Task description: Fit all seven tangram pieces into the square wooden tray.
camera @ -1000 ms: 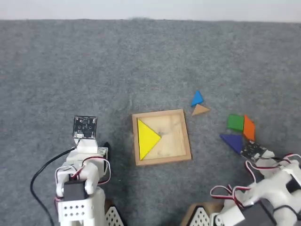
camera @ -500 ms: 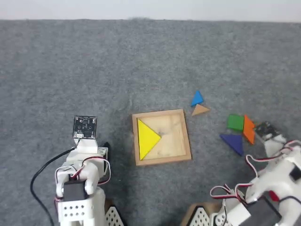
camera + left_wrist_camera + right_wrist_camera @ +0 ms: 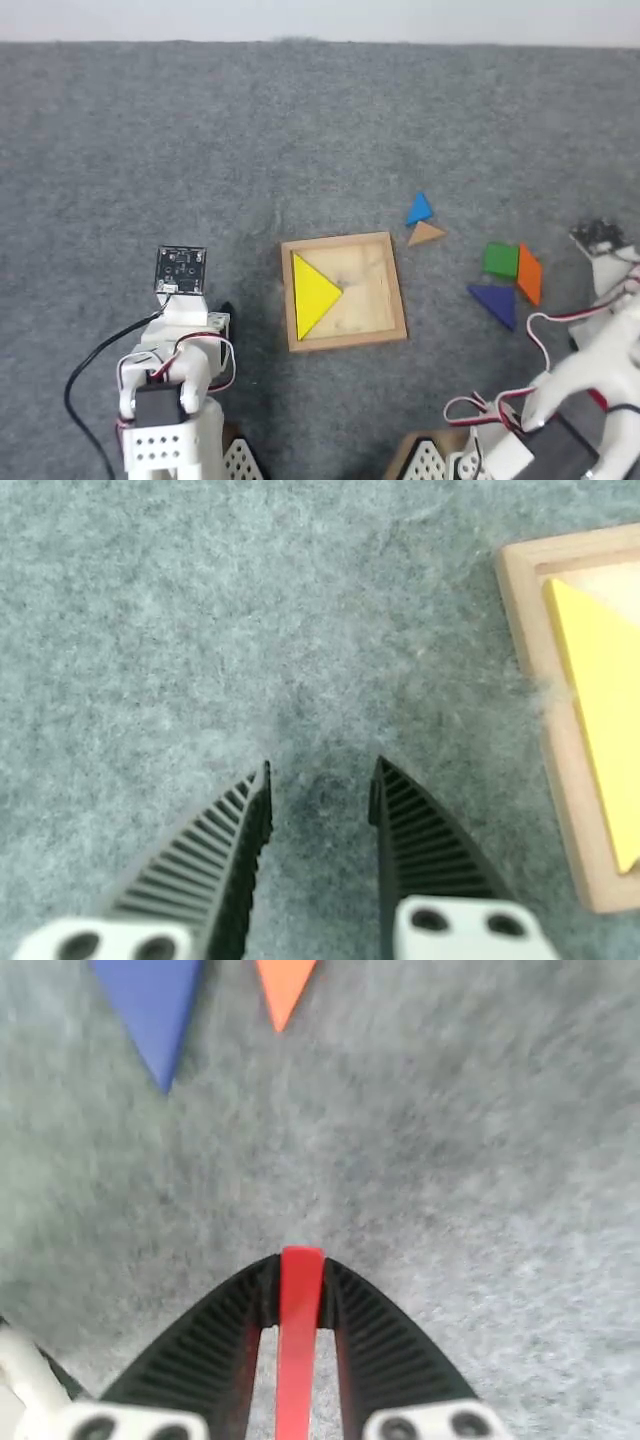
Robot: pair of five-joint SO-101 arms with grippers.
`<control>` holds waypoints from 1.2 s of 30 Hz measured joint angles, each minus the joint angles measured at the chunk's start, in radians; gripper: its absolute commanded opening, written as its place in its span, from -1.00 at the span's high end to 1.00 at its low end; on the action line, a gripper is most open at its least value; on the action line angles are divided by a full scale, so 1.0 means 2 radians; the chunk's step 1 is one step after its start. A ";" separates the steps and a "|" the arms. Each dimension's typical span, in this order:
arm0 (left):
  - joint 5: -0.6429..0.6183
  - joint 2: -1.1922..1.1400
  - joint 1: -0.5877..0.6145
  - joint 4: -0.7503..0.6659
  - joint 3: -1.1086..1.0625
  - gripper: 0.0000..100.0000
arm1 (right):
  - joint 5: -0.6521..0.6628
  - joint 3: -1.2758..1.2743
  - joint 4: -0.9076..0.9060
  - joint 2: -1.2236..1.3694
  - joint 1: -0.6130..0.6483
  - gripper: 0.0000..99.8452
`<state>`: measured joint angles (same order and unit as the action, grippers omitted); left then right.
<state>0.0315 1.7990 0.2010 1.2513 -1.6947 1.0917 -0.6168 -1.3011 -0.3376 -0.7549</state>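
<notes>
The square wooden tray (image 3: 396, 290) lies mid-table with a yellow triangle (image 3: 313, 293) in its left half. To its right lie a small blue triangle (image 3: 419, 209), a tan triangle (image 3: 427, 233), a green square (image 3: 500, 260), an orange piece (image 3: 529, 273) and a dark blue triangle (image 3: 496, 301). My right gripper (image 3: 298, 1265) is shut on a thin red piece (image 3: 298, 1300) above bare carpet; the dark blue triangle (image 3: 150, 1000) and orange piece (image 3: 285, 985) lie ahead of it. My left gripper (image 3: 320, 780) stands open over carpet beside the tray (image 3: 520, 580).
Grey carpet covers the whole table. The left arm (image 3: 170, 370) sits at the lower left, the right arm (image 3: 600, 350) at the right edge. Bare carpet stretches behind the tray and across the left half.
The right arm has swung away from the dark blue triangle toward the table's right edge and farther back. The left arm and the loose pieces have stayed put.
</notes>
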 measured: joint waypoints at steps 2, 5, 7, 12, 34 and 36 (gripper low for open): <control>0.000 0.000 0.000 0.000 0.000 0.70 | -0.042 0.031 -0.025 0.000 0.035 0.98; 0.000 0.000 0.000 0.000 0.000 0.70 | -0.117 0.080 -0.065 0.000 0.111 0.98; 0.000 0.000 0.000 0.000 0.000 0.70 | -0.170 0.112 -0.087 0.000 0.174 0.98; 0.000 0.000 0.000 0.000 0.000 0.70 | -0.294 0.171 -0.106 0.006 0.364 0.98; 0.000 0.000 0.000 0.000 0.000 0.70 | -0.433 0.317 -0.021 0.303 0.692 0.98; 0.000 0.000 0.000 0.000 0.000 0.70 | -0.444 0.317 -0.021 0.303 0.692 0.98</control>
<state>0.0315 1.7990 0.2010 1.2513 -1.6947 0.2033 0.0169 -1.3426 0.2685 0.6291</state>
